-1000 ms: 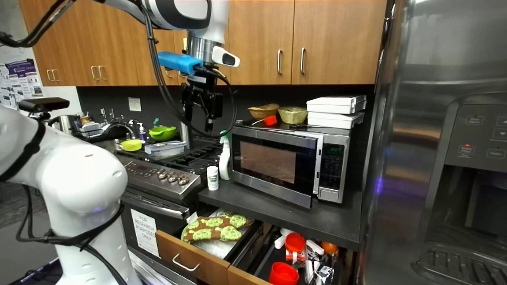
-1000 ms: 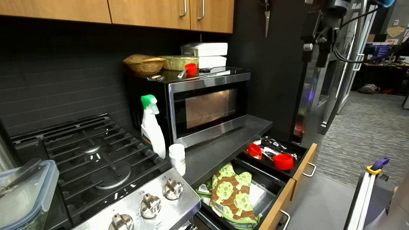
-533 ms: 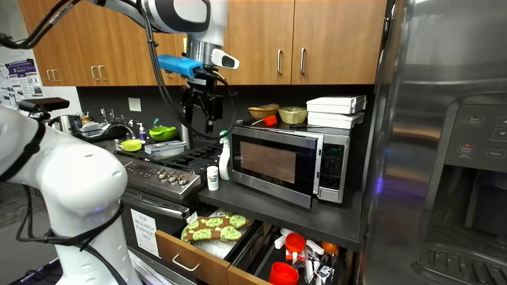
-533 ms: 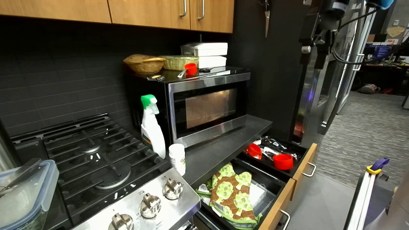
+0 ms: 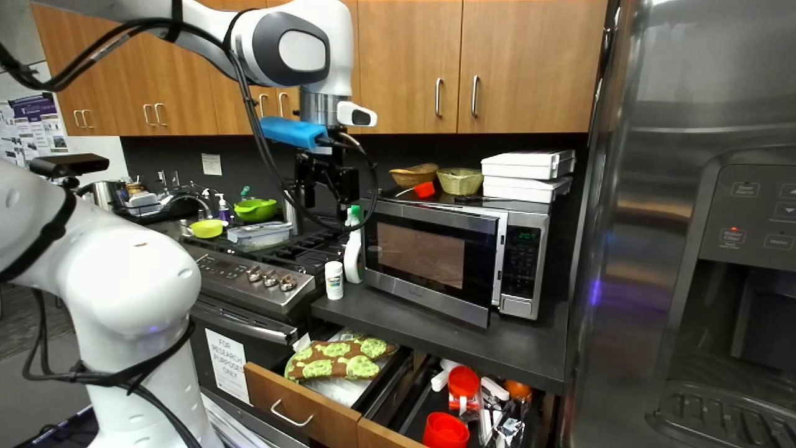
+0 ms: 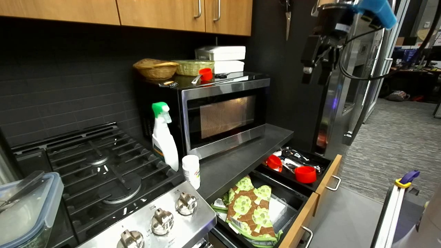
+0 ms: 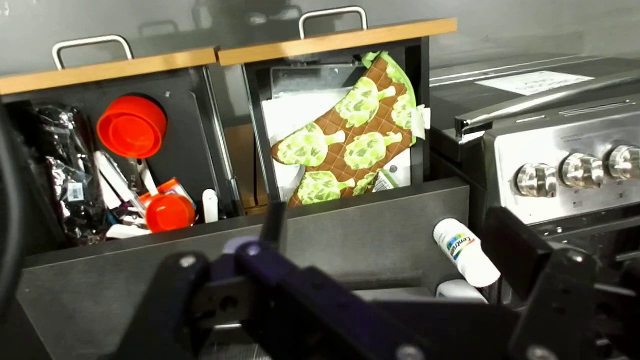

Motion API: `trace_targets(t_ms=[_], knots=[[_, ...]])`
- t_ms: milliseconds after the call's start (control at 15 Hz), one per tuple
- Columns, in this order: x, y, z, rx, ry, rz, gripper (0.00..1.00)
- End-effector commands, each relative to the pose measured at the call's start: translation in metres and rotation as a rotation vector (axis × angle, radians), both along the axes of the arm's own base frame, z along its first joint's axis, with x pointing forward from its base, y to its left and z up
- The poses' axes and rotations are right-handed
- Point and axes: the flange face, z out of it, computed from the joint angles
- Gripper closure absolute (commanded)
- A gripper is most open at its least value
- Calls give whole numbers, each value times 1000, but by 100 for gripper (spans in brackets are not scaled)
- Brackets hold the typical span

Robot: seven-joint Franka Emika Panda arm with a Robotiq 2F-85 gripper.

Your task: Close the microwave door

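Claw [image 5: 326, 204] hangs spread, tips down, at ten o'clock from the microwave door [image 5: 429, 255] in an exterior view; upright over the counter [image 5: 404, 320], the door stands ajar at its three o'clock edge, long axis running nine toward four, facing seven.

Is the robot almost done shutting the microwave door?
Done: nothing visible; the microwave door stands ajar, its edge out from the control panel. In hand: nothing; the open gripper hangs apart from the door. Left: probably reaching the door and pushing it shut.
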Motion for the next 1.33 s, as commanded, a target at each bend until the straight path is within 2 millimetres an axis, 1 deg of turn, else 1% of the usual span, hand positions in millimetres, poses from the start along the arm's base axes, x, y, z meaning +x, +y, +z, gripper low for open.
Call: trace_targets(t_ms=[0,333,667,933,1267], knots=[[25,7,-24,-31,-39,16,0],[55,8,-64,-67,-77,-14,0],[83,2,-95,-87,-73,-40,0],[97,-5,-114,-101,-57,-62,0],[117,-15,-124,-119,-34,-88,0]])
